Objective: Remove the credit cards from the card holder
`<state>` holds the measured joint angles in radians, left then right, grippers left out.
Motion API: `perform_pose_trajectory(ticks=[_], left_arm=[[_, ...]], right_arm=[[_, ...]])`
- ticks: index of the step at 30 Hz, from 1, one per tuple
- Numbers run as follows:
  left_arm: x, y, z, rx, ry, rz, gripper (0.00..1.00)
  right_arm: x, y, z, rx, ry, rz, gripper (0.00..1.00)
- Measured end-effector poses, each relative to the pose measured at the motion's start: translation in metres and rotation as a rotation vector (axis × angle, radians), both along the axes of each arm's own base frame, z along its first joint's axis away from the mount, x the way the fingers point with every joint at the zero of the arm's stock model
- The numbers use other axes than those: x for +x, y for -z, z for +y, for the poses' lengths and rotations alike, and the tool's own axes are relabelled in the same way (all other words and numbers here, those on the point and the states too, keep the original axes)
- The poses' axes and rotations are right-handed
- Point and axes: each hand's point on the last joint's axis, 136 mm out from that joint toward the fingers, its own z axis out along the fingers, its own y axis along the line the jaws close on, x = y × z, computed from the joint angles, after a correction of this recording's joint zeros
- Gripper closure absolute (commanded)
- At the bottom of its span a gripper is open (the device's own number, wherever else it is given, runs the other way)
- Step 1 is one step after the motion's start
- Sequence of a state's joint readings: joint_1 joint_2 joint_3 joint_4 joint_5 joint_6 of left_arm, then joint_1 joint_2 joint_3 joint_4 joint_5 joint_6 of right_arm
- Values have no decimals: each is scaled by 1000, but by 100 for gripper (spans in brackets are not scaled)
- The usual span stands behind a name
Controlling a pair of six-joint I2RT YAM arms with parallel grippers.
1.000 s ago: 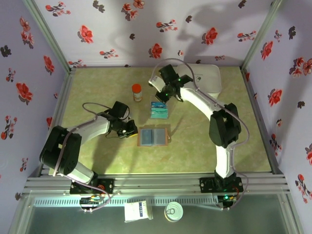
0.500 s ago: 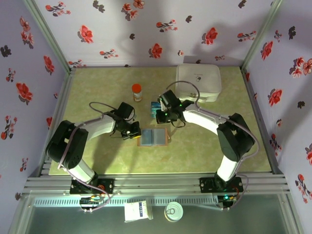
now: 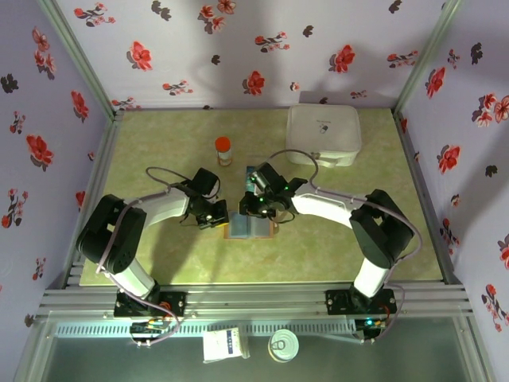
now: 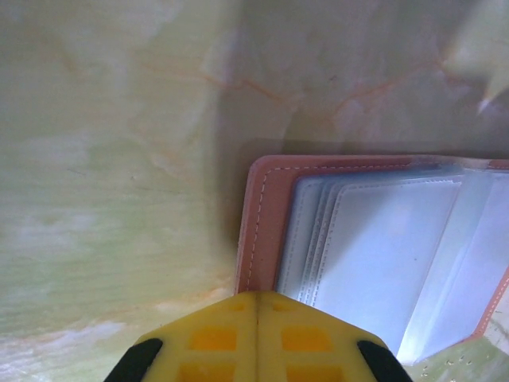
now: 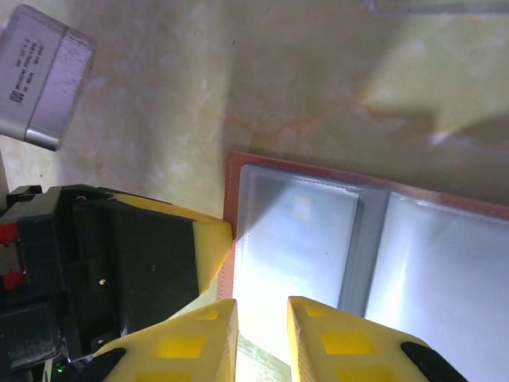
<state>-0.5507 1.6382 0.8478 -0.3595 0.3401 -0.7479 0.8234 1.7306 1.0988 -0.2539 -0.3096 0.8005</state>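
Observation:
The card holder (image 3: 253,228) lies open on the table, brown-rimmed with pale blue-grey pocket panels (image 5: 302,239). My left gripper (image 3: 215,216) is shut, and its yellow tip (image 4: 257,298) touches the holder's brown left edge (image 4: 258,215). My right gripper (image 5: 262,306) hovers over the left pocket panel, jaws a little apart with nothing between them. In the top view it sits at the holder's upper left (image 3: 258,208). A teal stack of credit cards (image 3: 253,176) lies just behind the right wrist, mostly hidden by it.
An orange-capped bottle (image 3: 223,150) stands behind the left arm. A white rounded case (image 3: 322,135) sits at the back right. The left gripper's finger (image 5: 208,239) and its black body lie close beside my right fingers. Walls enclose the table.
My right arm swung from the back of the table down onto the card holder and its jaws parted slightly. The left gripper lowered a little at the holder's left edge.

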Motion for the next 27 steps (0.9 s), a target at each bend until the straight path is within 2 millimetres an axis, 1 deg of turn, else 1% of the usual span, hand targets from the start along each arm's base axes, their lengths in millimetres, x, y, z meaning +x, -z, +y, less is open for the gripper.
perform_pose_trajectory(ticks=[4, 7, 10, 17, 22, 27], left_arm=[[-2, 2, 1, 2, 0, 4, 97], [-2, 3, 1, 2, 0, 5, 97], [-3, 3, 1, 2, 0, 5, 97], [-2, 3, 1, 3, 0, 4, 97], [-2, 3, 2, 3, 0, 4, 97], [-2, 3, 2, 3, 3, 3, 97]], right_arm=[[-1, 9, 5, 10, 14, 36, 75], [-2, 15, 9, 20, 17, 60, 81], [-5, 22, 13, 23, 15, 84, 83], [-10, 41, 12, -7, 9, 125, 81], [-13, 47, 7, -38, 13, 140, 79], [-12, 49, 1, -75, 27, 136, 79]])
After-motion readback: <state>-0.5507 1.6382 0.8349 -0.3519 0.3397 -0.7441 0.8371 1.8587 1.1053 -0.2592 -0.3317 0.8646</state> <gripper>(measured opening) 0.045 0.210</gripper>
